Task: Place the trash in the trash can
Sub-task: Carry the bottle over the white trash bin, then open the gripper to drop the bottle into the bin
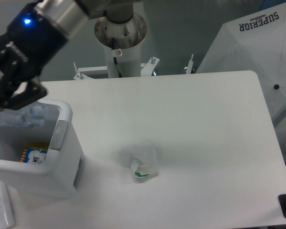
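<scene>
- White plastic makes up the trash can [66,143], a boxy bin with a thick rounded rim, standing at the left end of the table [205,124]; a grey tab sits on the rim of its right-hand wall.
- Inside the can, low against the near wall, lies a small yellow-and-blue packet [33,153] with a white patch on it.
- My gripper [5,102] hangs over the open mouth of the can, at the far left edge of the view, its dark fingers [26,95] pointing mostly sideways, to the left.
- Between and below those fingers I see the clear plastic bottle [26,115], a pale translucent shape held above the can, in front of its back rim in the view.
- My fingers are clamped on the bottle; the left side of the gripper is cut off by the frame and the bottle is blurred.
- The bottle's label does not show from here.
- The crumpled wrapper [140,161] lies on the bare table top, well apart from the can and to its right, whitish and translucent with a green spot at its lower edge.
- Nothing of me touches the wrapper.
</scene>
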